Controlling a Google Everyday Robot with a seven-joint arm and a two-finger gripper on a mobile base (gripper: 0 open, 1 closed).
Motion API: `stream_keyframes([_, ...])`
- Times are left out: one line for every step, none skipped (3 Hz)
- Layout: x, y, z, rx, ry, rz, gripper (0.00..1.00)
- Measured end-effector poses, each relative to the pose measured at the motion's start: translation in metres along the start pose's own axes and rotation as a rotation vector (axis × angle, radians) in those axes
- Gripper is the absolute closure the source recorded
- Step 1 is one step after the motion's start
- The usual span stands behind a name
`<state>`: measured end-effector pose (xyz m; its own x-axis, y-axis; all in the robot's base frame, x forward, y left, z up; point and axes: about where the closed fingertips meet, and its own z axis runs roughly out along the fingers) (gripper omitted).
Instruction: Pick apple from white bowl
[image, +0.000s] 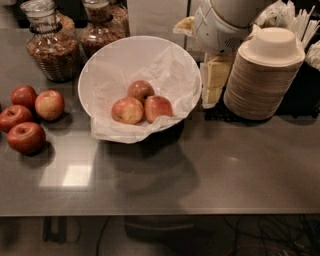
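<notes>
The pincer (216, 80), apart or together I cannot tell, hangs beside the white bowl (100, 65) near the surface's (225, 175) far edge; its three touching apples (158, 107) could roll away when one is grasped.

No readable text, label, brand or number is showing anywhere. The cream two-finger gripper (216, 80) is hanging just beside the wide glossy white bowl (120, 52), at its right.

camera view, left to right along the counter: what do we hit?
loose apples → white bowl holding three apples → gripper, just right of the bowl's rim → stack of paper bowls
</notes>
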<state>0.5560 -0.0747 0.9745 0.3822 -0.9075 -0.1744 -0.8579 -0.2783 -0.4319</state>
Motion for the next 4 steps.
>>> stream_keyframes([-0.010, -0.001, 0.005, 0.066, -0.085, 0.061, 0.00])
stream_keyframes([-0.028, -0.010, 0.006, 0.102, -0.186, 0.116, 0.00])
stream_keyframes([-0.038, -0.020, 0.000, 0.089, -0.236, 0.151, 0.00])
stream_keyframes([-0.042, -0.026, 0.014, 0.071, -0.251, 0.120, 0.00])
